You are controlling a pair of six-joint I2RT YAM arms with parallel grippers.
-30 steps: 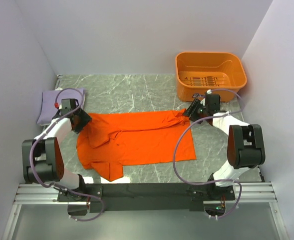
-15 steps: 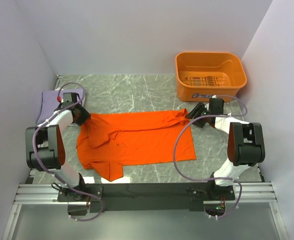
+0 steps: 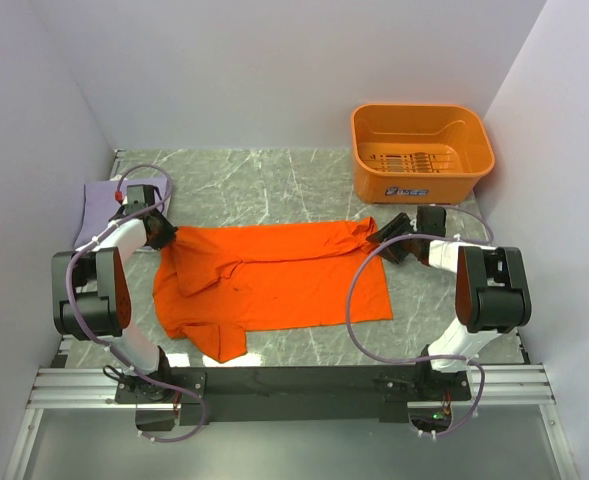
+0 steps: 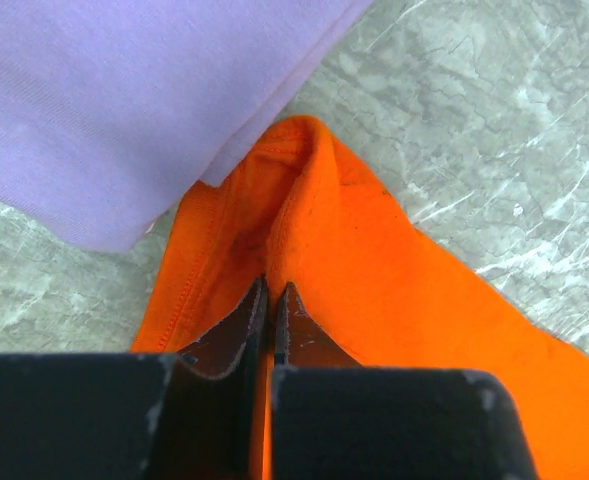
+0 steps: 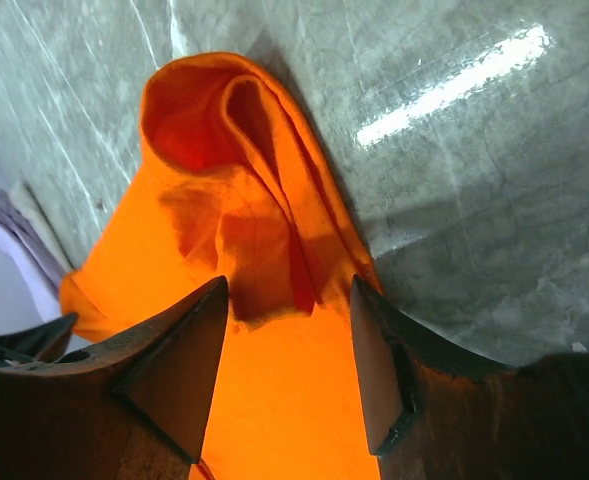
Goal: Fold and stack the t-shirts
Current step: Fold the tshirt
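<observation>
The orange t-shirt [image 3: 274, 280] lies spread across the middle of the marble table, its near left part rumpled. My left gripper [image 3: 164, 232] is at its far left corner, and its jaws [image 4: 274, 292] are shut on a raised fold of the orange t-shirt [image 4: 374, 290]. The folded lavender t-shirt [image 3: 96, 208] lies at the far left, and in the left wrist view the lavender t-shirt [image 4: 124, 90] overlaps that orange corner. My right gripper [image 3: 384, 238] is at the far right corner. Its jaws [image 5: 289, 300] stand open astride the bunched orange t-shirt [image 5: 234, 130].
An orange plastic basket [image 3: 421, 150] stands at the far right, just behind the right gripper. White walls close in the table on the left, back and right. Bare marble [image 3: 264, 185] lies behind the orange shirt.
The left gripper, at the orange shirt's far left corner, has shut on it. The right gripper has sunk lower at the far right corner, still open.
</observation>
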